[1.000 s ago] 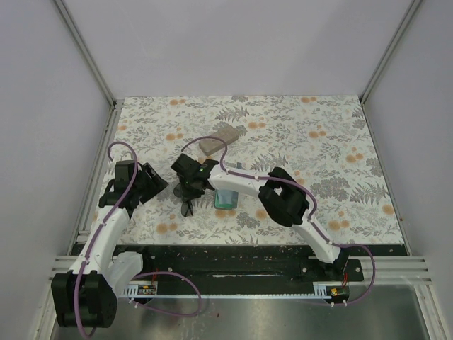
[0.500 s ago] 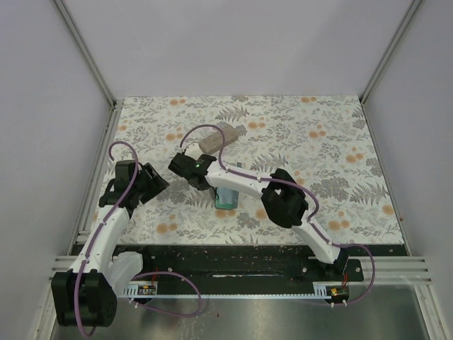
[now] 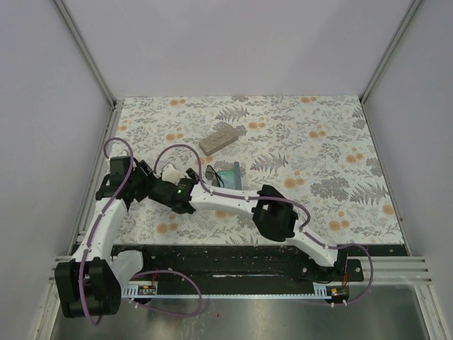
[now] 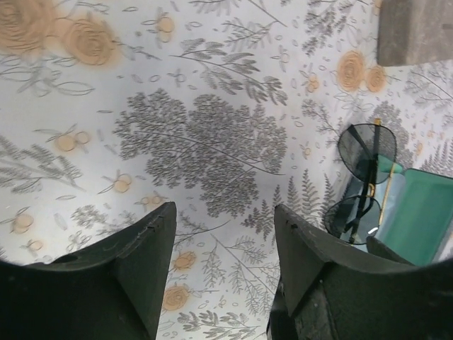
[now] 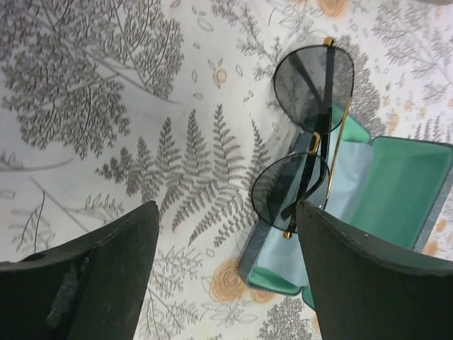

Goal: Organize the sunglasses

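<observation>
The sunglasses (image 5: pixel 311 134) have a thin black frame and dark lenses. They lie with one lens on the table and the other over the edge of an open case (image 5: pixel 400 188) with a green lining. Inside the case lies a light blue cloth (image 5: pixel 354 177). The top view shows the sunglasses (image 3: pixel 211 172) beside the case (image 3: pixel 230 175) at mid-table. My right gripper (image 5: pixel 226 212) is open and empty, to the left of the sunglasses (image 4: pixel 364 177). My left gripper (image 4: pixel 225 209) is open too, over bare tablecloth further left (image 3: pixel 145 185).
A closed tan case (image 3: pixel 218 138) lies behind the open one, and its corner shows in the left wrist view (image 4: pixel 414 32). The right arm (image 3: pixel 233 200) stretches across the near middle of the floral tablecloth (image 3: pixel 318 149). Both wrists crowd together at the left.
My right gripper has opened, risen a little and turned, still beside the open case. The sunglasses now lie free at the case's edge. The left arm has shifted slightly.
</observation>
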`<action>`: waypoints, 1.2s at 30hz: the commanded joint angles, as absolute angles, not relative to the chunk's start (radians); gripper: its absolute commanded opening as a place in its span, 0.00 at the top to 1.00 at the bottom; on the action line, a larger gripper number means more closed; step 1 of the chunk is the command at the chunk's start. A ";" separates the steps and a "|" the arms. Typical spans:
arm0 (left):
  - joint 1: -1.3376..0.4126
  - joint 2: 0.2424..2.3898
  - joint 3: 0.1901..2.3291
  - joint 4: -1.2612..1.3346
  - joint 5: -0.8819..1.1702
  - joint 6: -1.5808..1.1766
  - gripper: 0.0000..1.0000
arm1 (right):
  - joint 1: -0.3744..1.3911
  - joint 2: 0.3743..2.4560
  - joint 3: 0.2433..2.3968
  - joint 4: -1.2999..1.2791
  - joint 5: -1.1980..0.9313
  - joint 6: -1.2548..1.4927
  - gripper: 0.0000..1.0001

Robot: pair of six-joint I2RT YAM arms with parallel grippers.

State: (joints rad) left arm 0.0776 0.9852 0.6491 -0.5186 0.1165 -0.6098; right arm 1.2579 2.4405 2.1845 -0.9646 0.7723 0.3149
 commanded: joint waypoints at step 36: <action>-0.581 1.674 1.132 -0.411 -0.189 -0.927 0.31 | 0.666 1.319 1.163 -0.497 0.149 0.526 0.22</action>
State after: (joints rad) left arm -0.5751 1.6558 1.0870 -0.4114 -0.1322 -0.9009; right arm 0.6807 1.3594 1.1778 -0.5373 0.1780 0.5179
